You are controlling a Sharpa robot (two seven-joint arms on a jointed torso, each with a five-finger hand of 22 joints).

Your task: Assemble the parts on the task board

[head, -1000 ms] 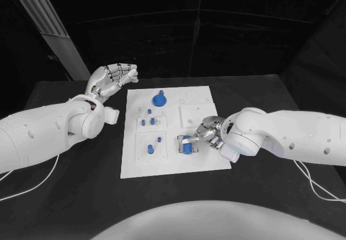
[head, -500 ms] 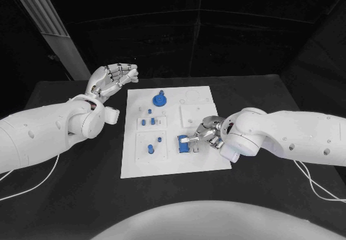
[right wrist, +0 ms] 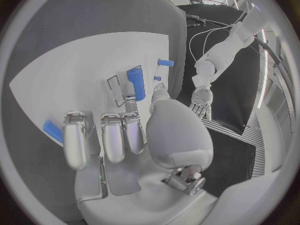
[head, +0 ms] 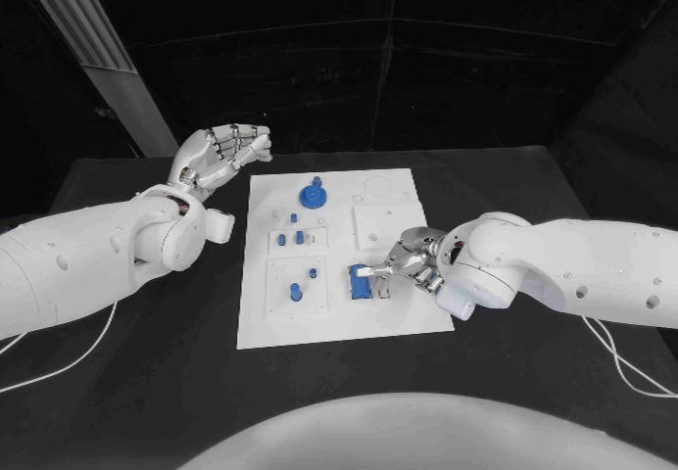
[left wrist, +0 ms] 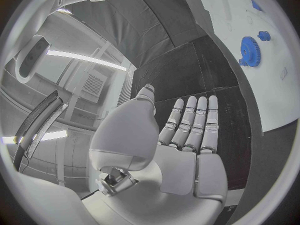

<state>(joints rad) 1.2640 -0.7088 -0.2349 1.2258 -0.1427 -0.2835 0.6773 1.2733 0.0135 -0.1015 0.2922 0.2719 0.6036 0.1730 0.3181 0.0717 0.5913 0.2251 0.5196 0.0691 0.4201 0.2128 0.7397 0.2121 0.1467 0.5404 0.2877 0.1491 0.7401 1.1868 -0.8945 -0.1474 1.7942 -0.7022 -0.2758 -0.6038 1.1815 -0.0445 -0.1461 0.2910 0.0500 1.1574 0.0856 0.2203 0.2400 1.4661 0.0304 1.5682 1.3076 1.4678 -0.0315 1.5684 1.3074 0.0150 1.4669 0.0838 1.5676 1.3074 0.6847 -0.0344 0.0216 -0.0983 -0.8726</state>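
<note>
The blue cylinder [right wrist: 135,83] looks light, rigid and smooth, best pinched across its round sides, where the right hand [head: 400,262] touches it without evidently gripping; the left hand [head: 219,155] hovers empty, fingers spread

My head camera looks down from above on the black worktop [head: 141,392], with the white task board [head: 339,323] in the middle and both my arms coming in from the sides. The left wrist camera sits close behind my left hand [left wrist: 184,135] and looks along its open palm; the board's edge lies beyond the fingertips. The right wrist camera sits close behind my right hand [right wrist: 125,135], facing the board just past the fingers. All three views share the board.
</note>
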